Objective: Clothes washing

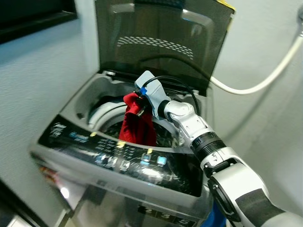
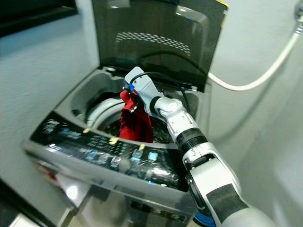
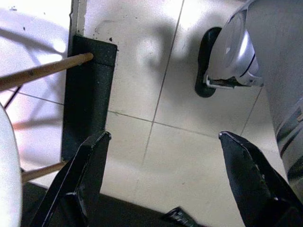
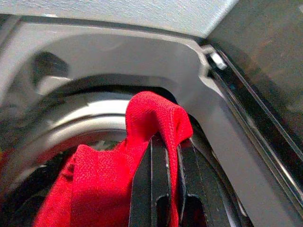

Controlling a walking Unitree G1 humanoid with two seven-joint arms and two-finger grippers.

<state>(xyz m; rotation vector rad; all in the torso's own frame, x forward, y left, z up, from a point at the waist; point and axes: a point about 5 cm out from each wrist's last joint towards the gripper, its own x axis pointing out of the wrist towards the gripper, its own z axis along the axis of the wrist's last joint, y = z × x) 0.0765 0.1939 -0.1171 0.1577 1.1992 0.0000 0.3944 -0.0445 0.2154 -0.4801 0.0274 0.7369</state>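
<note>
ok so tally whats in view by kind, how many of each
red garment, held in the right gripper over the drum: 1
top-loading washing machine, lid up: 1
white hose on the wall: 1
grippers, with the left gripper open above the floor tiles: 2
total: 5

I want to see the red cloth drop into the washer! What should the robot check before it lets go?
1. Lid up and out of the way: ok, it stands open behind the tub.
2. Red cloth held: ok, the right end effector is shut on its top fold.
3. Cloth over the drum opening: ok, it hangs down into the tub, not over the control panel.
4. Cloth free of the drum rim: cannot tell, its lower end is hidden.
5. Room left in the drum: cannot tell, the inside is dark.
6. Left end effector out of the way: ok, open above the floor tiles.
</note>
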